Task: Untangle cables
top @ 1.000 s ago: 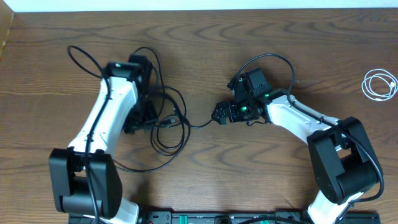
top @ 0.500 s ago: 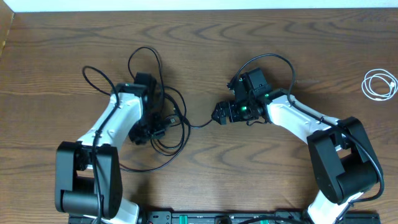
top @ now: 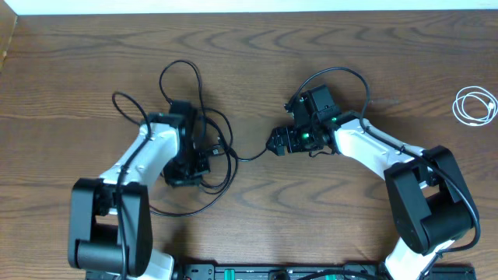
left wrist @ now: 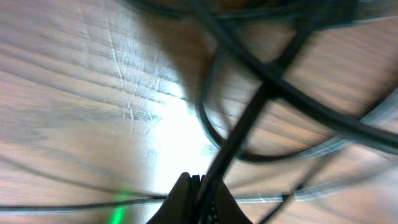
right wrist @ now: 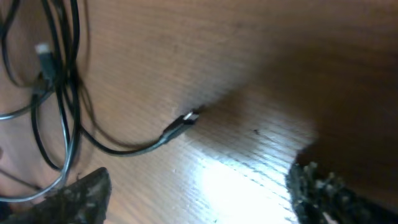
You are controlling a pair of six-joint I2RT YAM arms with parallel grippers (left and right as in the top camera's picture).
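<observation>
Where the long thin black cords [top: 208,153] lie looped over one another on the left half of the dark wood-grain bench [top: 311,222], your left hand [top: 187,166] is down in the middle of the heap. In the left wrist view its fingertips [left wrist: 180,200] are pressed together at the bottom of the frame. One black cord rises from between them, so the hand is pinching that cord. The view is blurred, so you cannot tell which strand of the tangle it is. More black strands cross beyond it, close over the wood.

One black cord leaves the tangle to the right, toward the middle of the bench, and ends in a small plug with a pale metal tip [right wrist: 186,118]. Your right hand [top: 272,143] sits just to the right of that plug end. In the right wrist view its two fingers [right wrist: 84,193] stand spread wide at the bottom corners of the frame. There is bare wood between them and nothing gripped. The plug lies ahead of the fingers, apart from both.

The shorter thin white cord [top: 475,105] lies coiled in small loops by itself near the right edge of the bench. It is well apart from the black cords and from both arms.
</observation>
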